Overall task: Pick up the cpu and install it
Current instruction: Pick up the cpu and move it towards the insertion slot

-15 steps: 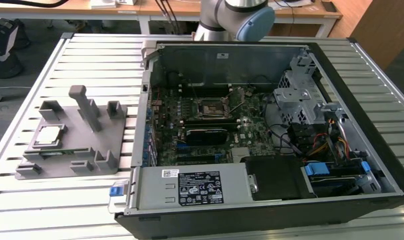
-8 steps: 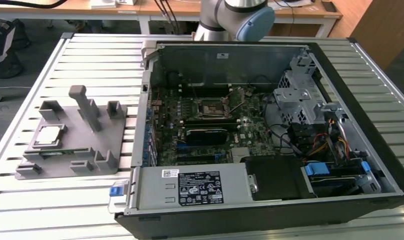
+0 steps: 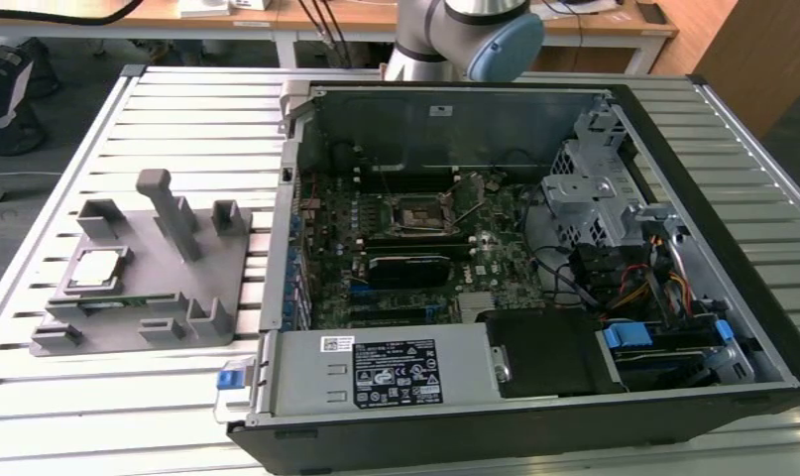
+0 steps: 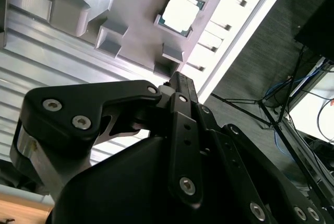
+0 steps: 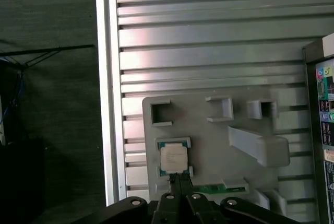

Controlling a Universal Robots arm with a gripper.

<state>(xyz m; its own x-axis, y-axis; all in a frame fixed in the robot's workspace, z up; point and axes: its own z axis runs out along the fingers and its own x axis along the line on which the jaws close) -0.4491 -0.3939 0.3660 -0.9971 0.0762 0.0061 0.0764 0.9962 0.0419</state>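
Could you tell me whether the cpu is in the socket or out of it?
Out: the cpu lies flat on the grey fixture, outside the computer case.

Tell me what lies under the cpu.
The cpu rests in a nest on the grey fixture plate, framed by raised corner blocks. The plate surface directly beneath it is covered by the chip itself.

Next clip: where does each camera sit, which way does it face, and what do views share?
Exterior view: off the arm, raised, looking down on the slatted table, open computer case and grey fixture; the arm stands behind the case.
First wrist view: on the wrist, facing down past the gripper at the cpu.
Second wrist view: on the wrist, looking obliquely along the gripper's black linkage.
Shared: all show the cpu in the fixture.
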